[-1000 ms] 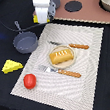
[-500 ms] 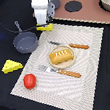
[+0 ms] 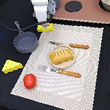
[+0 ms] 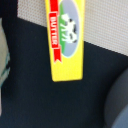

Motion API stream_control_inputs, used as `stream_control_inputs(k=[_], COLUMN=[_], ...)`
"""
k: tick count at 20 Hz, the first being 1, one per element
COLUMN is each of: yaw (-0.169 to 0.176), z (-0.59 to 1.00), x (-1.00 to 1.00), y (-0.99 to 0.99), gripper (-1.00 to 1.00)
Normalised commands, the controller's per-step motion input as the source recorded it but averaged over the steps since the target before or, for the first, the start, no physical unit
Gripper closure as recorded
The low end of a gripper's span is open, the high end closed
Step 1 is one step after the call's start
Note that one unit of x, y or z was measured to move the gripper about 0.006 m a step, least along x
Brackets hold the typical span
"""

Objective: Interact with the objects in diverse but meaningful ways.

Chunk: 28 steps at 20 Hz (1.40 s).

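Main risk imo: the butter [image 3: 45,27] is a smooth, hard-looking block, so an off-centre pinch could twist it or skid it off the ribbed mat [image 3: 91,71] edge toward the rounded grey pan [image 3: 26,43]. The gripper [image 3: 43,22] is right above it; can't tell the jaw width.

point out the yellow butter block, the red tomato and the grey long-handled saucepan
yellow butter block [image 4: 66,37]: wrist view, middle of its label face
red tomato [image 3: 29,81]: exterior view, its centre
grey long-handled saucepan [image 3: 26,43]: exterior view, inside of the bowl
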Motion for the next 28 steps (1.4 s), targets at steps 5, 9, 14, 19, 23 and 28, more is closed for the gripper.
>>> stream_control_inputs(k=[5, 9, 14, 19, 23, 28], yaw=[-0.002, -0.006, -0.006, -0.004, 0.0, -0.008], z=[0.64, 0.3, 0.22, 0.1, 0.0, 0.0], x=[0.0, -0.05, -0.08, -0.1, -0.2, -0.18], y=[-0.75, -0.78, -0.8, -0.82, -0.84, -0.82], gripper=[-1.0, -1.0, -1.0, -1.0, -1.0, -1.0])
